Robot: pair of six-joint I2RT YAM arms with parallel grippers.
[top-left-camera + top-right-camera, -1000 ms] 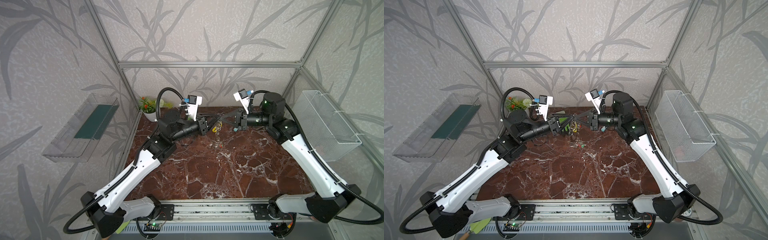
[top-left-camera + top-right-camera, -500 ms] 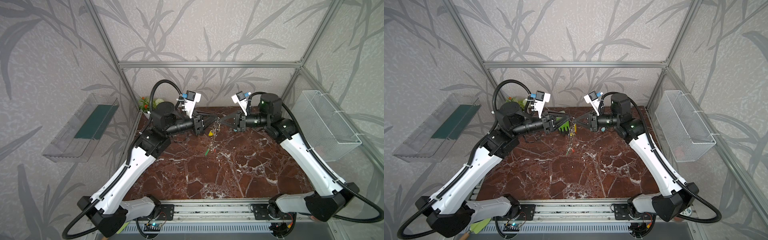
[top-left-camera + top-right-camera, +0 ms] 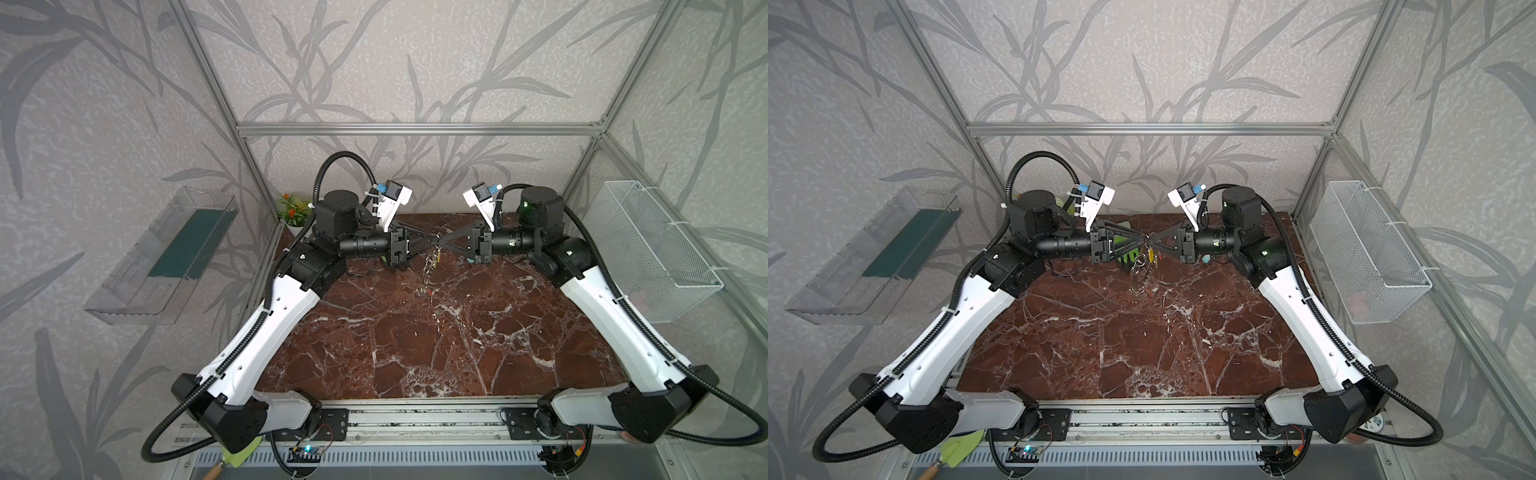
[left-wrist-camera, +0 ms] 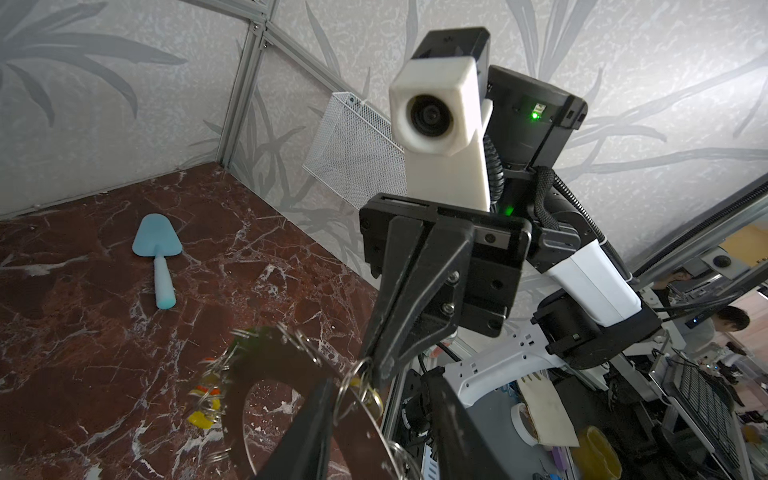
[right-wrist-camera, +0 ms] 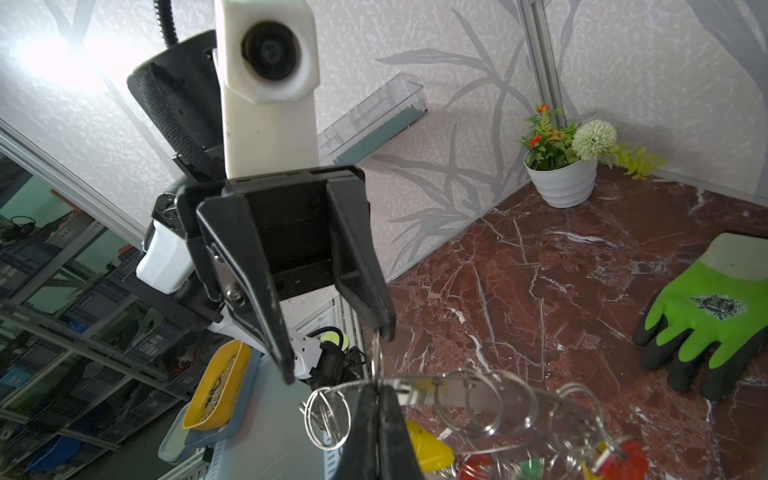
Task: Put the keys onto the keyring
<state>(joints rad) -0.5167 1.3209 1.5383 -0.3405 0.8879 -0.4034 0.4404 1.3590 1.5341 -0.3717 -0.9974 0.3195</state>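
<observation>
Keyring (image 5: pixel 478 390) hangs in the air over the table's (image 3: pixel 415 353) 12 o'clock, keys (image 5: pixel 428 451) dangling under it — right gripper (image 4: pixel 374 370) pinched tight on its edge; left gripper (image 5: pixel 336 353) jaws apart, one fingertip (image 5: pixel 384 328) at a wire loop (image 5: pixel 375 355).

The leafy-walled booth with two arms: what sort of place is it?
Probably a robotics lab test cell: a left arm and right arm mounted on a rail, a marble-look tabletop boxed by aluminium framing, and storage shelving beyond it.
</observation>
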